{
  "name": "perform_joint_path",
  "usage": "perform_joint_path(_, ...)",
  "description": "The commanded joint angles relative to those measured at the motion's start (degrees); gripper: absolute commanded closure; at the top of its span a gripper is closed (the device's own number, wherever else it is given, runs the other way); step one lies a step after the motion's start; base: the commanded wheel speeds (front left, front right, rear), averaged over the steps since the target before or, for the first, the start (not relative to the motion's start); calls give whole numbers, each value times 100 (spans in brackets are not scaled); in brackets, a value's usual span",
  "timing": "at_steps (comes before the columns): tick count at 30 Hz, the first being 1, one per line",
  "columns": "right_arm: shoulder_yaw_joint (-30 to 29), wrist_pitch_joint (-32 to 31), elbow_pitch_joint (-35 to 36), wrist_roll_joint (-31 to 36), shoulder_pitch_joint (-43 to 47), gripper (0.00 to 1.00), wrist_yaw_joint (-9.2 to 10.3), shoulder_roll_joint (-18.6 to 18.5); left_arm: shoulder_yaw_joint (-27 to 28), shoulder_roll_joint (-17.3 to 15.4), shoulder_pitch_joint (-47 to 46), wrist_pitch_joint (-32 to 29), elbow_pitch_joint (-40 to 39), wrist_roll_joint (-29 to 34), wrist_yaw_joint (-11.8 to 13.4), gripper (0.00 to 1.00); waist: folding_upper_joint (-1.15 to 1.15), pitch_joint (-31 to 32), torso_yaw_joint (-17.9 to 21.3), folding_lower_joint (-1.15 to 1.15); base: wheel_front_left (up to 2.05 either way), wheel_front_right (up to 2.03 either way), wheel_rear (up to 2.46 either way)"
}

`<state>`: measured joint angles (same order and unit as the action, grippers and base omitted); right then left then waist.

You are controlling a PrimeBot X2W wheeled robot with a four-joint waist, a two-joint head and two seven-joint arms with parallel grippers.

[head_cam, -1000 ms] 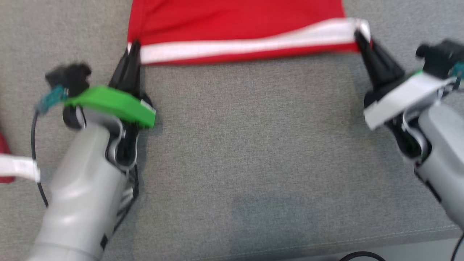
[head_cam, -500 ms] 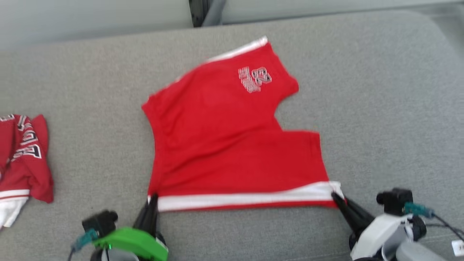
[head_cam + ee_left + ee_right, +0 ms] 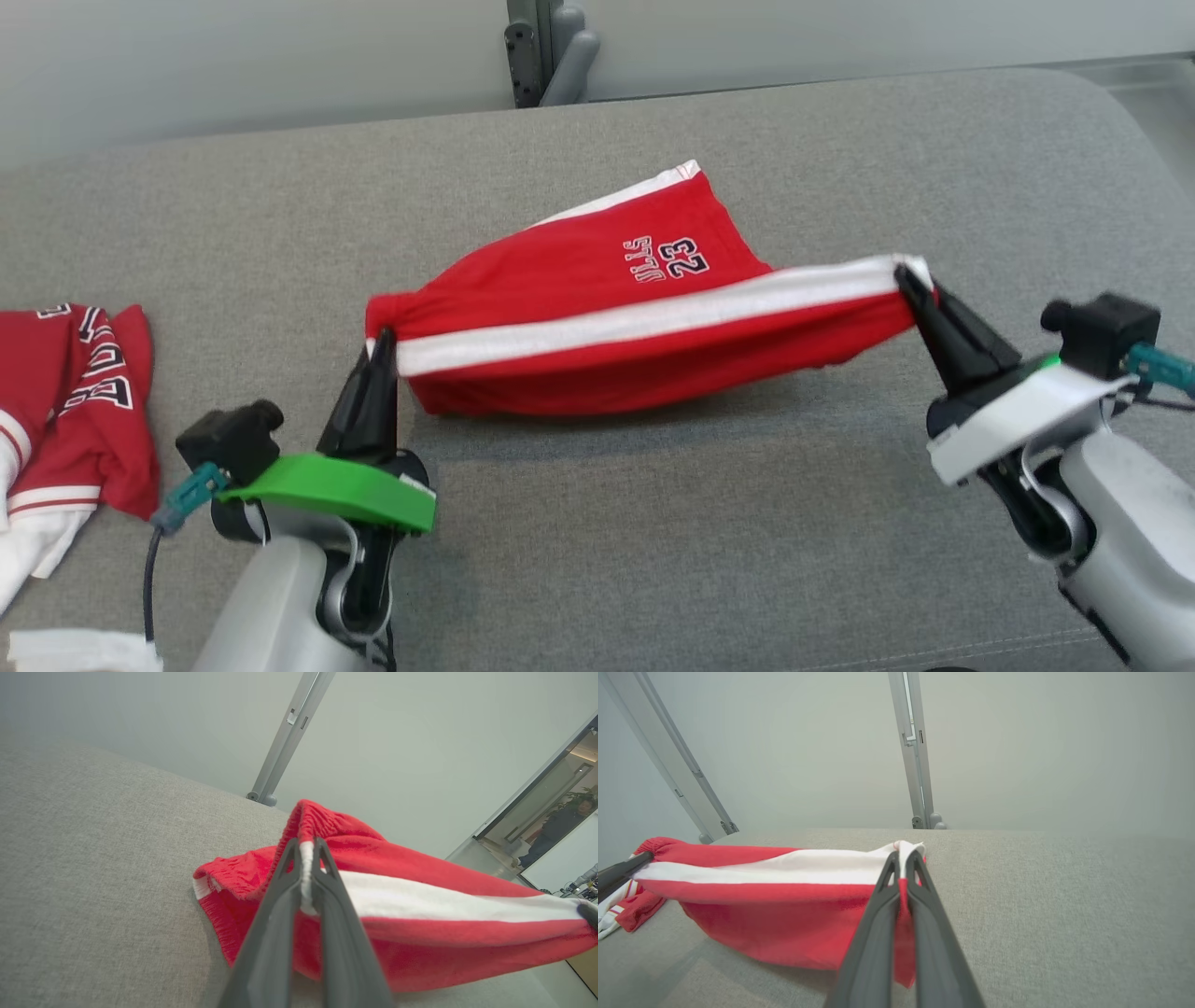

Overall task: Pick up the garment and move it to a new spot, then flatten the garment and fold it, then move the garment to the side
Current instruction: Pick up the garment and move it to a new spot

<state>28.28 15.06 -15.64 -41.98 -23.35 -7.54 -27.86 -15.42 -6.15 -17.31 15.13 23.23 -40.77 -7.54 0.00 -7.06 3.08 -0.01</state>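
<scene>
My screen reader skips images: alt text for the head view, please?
The left pincer and right pincer each clamp one end of the white-striped edge of the red shorts, stretching it above the grey cushion. Another red garment lies crumpled at left.

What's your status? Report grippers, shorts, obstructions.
Left gripper shut on red shorts, right gripper shut on other end. Shorts strung between them, partly off grey cushion. Other red garment far left, apart.
</scene>
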Motion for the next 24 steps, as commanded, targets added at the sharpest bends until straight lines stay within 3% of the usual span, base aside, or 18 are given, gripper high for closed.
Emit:
perform_joint_path(1,8,16,-46,35,-210,100,10,-4,39,-8,-212,4,50,63,19,100,0,-940,-337,1,0,0,0)
perform_joint_path(12,981,16,-1484,-223,-2708,100,9,124,326,288,-1702,3,924,535,19,100,0,-2026,-581,1,0,0,0)
perform_joint_path(24,1229,16,-2497,-45,-3881,100,10,214,258,310,-2267,2,947,473,36,100,0,-2611,-855,1,0,0,0)
